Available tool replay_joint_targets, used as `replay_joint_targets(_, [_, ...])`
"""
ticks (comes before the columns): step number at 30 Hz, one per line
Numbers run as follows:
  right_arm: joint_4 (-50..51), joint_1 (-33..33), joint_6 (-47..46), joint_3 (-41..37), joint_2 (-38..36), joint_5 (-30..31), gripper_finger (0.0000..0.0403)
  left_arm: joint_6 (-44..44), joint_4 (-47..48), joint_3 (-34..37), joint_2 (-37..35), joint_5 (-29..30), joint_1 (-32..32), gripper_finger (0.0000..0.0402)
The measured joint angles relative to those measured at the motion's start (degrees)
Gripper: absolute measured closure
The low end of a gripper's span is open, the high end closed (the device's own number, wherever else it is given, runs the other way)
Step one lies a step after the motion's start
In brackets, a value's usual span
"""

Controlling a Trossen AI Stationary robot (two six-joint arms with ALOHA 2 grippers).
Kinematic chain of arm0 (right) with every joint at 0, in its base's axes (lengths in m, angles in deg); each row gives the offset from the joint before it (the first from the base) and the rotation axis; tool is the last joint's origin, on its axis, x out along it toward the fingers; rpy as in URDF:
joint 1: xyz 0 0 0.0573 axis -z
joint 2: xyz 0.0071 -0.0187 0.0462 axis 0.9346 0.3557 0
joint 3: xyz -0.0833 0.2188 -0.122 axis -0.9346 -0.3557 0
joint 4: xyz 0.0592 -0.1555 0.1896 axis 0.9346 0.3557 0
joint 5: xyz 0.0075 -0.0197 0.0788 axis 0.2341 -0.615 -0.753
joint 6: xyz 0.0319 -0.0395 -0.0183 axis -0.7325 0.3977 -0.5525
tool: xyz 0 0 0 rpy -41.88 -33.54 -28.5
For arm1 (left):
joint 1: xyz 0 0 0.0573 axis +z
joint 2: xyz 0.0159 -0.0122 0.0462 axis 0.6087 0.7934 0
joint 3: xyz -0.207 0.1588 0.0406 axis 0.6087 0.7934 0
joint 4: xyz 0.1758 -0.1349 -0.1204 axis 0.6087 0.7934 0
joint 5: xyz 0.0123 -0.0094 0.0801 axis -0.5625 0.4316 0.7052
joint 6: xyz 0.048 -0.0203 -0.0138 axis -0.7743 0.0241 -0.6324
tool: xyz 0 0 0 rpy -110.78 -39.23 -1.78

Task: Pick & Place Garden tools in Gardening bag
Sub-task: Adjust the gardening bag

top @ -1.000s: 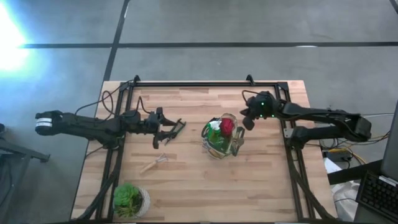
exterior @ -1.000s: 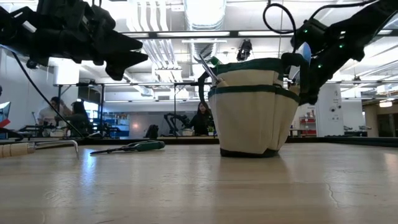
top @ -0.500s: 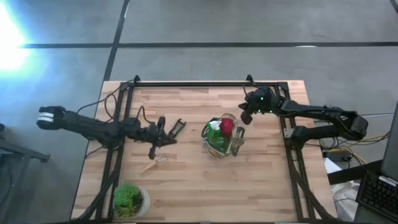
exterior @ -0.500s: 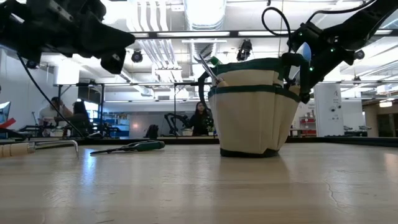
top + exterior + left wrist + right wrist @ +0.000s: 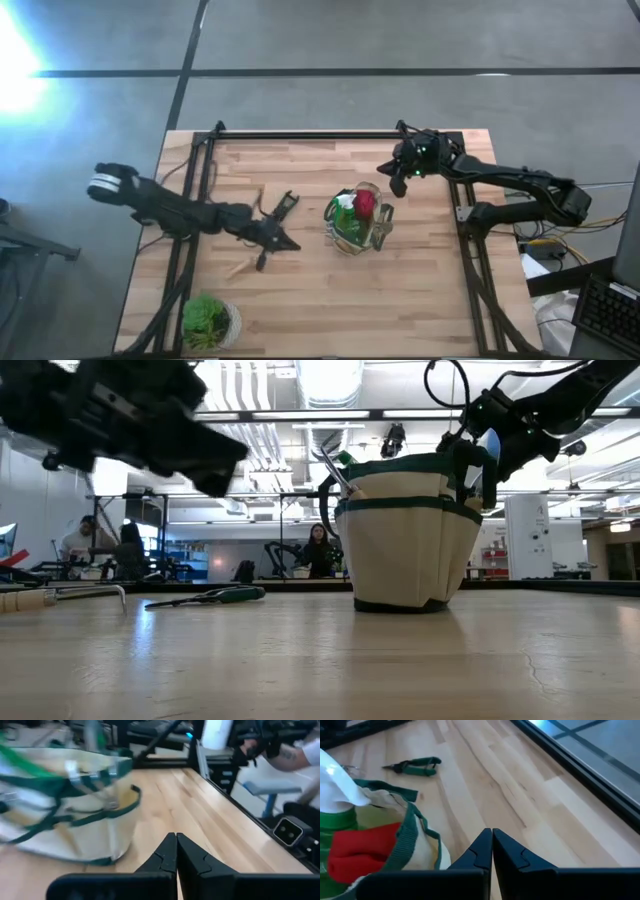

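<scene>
The gardening bag [image 5: 355, 222] stands upright at the table's middle, on its flat bottom [image 5: 400, 603]. A red cloth [image 5: 365, 203] and a green spray bottle [image 5: 335, 815] stick out of it. Green-handled pruners [image 5: 285, 203] lie flat left of the bag. A wooden-handled tool [image 5: 245, 265] lies nearer the front edge. My left gripper [image 5: 287, 244] hangs shut and holds nothing, above the table between these tools and the bag [image 5: 65, 805]. My right gripper [image 5: 386, 178] is shut with nothing in it, above and beyond the bag's far right rim.
A leafy plant in a pale pot [image 5: 208, 322] stands at the near left corner. A black frame [image 5: 330, 133] runs along the far and side edges. Bare wood lies right of the bag and along the near edge. People sit in the room behind the table.
My left gripper has shut with nothing between its fingers. It has swung from beside the pruners toward the near edge and the right, closer to the bag, sinking a little. My right gripper has drawn a little toward the far edge, away from the bag's rim. The tools lie as before.
</scene>
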Motion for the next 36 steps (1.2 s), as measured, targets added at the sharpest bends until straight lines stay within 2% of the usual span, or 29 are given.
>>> replay_joint_targets(6, [-0.48, 0.04, 0.01, 0.11, 2.73, -0.06, 0.0394, -5.39, 1.49, -10.46, 11.21, -4.95, -1.58, 0.04])
replay_joint_targets(10, [-2.09, 0.01, 0.32, 0.11, 5.87, -0.21, 0.0394, -7.5, 5.01, -15.48, 15.17, -5.53, -2.52, 0.0401])
replay_joint_targets(14, [-5.54, 0.01, 0.79, 0.13, 9.83, -0.71, 0.0394, -7.53, 4.98, -18.81, 18.25, -8.96, -2.58, 0.0401])
replay_joint_targets(20, [-10.72, 0.01, 1.06, 0.16, 13.67, -0.87, 0.0394, -7.51, 5.23, -20.64, 20.19, -11.89, -2.6, 0.0401])
replay_joint_targets(25, [-14.67, 0.25, 1.61, 0.24, 15.53, -5.78, 0.0394, -7.4, 5.2, -20.59, 19.94, -11.91, -2.6, 0.0395])
replay_joint_targets(29, [-14.4, 0.18, 1.62, 1.37, 16.99, -10.93, 0.0394, -7.18, 5.06, -20.59, 19.85, -11.93, -2.58, 0.0388])
replay_joint_targets(36, [-10.47, -0.03, 1.49, 1.65, 16.79, -11.03, 0.0395, -5.87, 5.09, -20.55, 19.85, -11.91, -2.58, 0.0391])
